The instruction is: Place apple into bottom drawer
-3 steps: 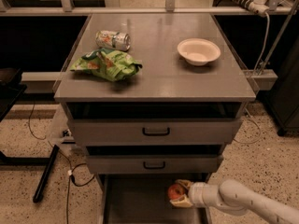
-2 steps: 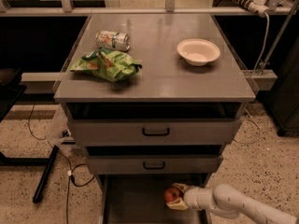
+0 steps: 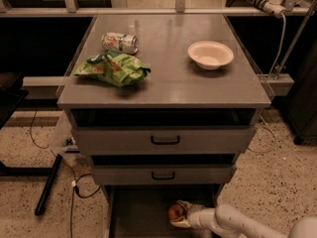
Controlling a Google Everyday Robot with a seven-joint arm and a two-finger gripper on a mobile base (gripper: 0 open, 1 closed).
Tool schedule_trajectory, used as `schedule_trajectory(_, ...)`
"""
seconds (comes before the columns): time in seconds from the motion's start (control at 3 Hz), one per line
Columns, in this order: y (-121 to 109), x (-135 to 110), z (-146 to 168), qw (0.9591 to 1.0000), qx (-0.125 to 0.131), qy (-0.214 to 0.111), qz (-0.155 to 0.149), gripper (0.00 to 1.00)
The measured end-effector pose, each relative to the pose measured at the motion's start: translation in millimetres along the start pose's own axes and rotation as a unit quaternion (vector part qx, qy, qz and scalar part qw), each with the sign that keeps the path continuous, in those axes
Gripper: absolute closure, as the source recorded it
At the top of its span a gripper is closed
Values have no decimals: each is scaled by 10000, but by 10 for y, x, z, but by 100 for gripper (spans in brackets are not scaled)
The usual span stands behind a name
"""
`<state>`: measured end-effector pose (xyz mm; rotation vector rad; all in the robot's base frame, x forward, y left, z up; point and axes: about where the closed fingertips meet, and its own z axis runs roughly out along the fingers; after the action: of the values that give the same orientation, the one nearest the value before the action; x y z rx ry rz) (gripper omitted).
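Apple [image 3: 173,211] sits grasped in the gripper [image 3: 178,213], low inside the pulled-out bottom drawer [image 3: 141,209]; 2 upper drawers [image 3: 165,140] are closed.

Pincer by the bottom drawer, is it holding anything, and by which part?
The pincer holds the apple, gripped across its opposite sides, over the open bottom drawer.

One raised, close camera looks down at the cabinet [image 3: 168,86] front; gripper [image 3: 177,214] clasps the apple [image 3: 173,211] at bottom edge
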<state>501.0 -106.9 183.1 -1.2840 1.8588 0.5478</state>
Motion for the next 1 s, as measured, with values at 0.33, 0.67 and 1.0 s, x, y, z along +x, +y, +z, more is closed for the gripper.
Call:
schedule_trajectory(0.33, -2, 272, 284, 9999, 73, 76, 26, 100)
schedule_trajectory(0.67, -9, 308, 305, 9999, 93, 79, 54, 82)
schedule_trajectory(1.0, -8, 307, 305, 9999, 93, 79, 54, 59)
